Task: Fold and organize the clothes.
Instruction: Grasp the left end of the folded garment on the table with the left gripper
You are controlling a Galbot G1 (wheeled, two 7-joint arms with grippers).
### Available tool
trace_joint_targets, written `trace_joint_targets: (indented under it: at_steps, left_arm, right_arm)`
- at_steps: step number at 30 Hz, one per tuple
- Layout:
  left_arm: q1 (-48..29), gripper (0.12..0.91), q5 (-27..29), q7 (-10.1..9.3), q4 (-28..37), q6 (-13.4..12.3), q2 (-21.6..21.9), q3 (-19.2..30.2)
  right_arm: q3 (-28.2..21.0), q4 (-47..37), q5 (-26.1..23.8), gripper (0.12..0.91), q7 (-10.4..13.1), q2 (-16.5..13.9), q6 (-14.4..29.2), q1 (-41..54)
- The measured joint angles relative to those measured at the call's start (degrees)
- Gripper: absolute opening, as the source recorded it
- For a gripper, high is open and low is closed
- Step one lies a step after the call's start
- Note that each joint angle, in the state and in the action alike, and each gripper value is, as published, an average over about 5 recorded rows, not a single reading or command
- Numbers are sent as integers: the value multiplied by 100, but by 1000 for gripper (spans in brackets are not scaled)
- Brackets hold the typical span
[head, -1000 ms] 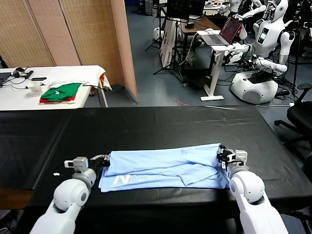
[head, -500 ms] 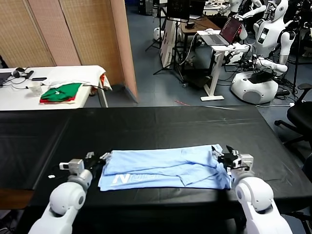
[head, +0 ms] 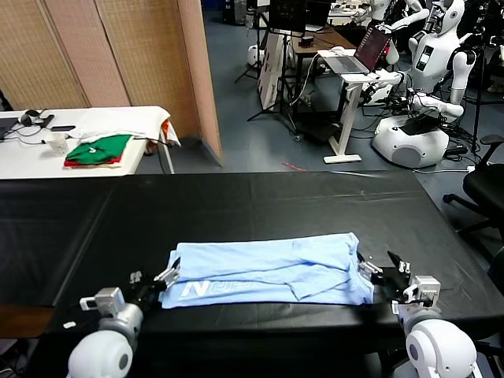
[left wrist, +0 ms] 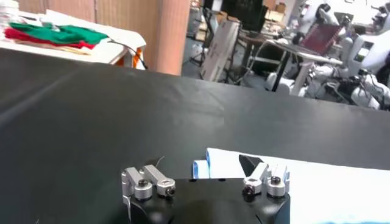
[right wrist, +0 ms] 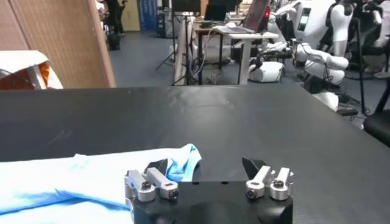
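1. With the T-shirt [head: 268, 269] lying as a long folded band across the near part of the black worktop [head: 252, 205], lettering showing toward its left end, I judge the lengthwise fold is laid and a crosswise fold comes next.
2. To do that well, I would pick up one short end by both layers, carry it low and level over the band, and line the edges up before letting go, so nothing drags or bunches.
3. The left tool [head: 155, 281] sits just off the shirt's left end with its fingers spread wide, holding nothing; the left wrist view shows the blue edge right beside one fingertip.
4. The right tool [head: 383, 272] sits just off the right end, also spread wide and empty.
5. Both arms are low at the near edge of the worktop, reaching forward and slightly inward, one at each end of the band, tools a little above the surface.
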Motion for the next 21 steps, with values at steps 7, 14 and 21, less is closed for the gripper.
trace_joint_targets:
  at_steps: [7,14,21]
  left_arm:
    - [106,907,89,67,21,-71,-202,32]
    - [139,840,199,144,100,-132,-302,71]
    - [136,601,10,151,137,-101,-366,83]
  right_arm:
    - [4,32,-25,907,6,65,-1,-49]
    - [-25,38,-45,907,7,117,1,-61]
    - [-38,34,-61,907,6,147,8,-67]
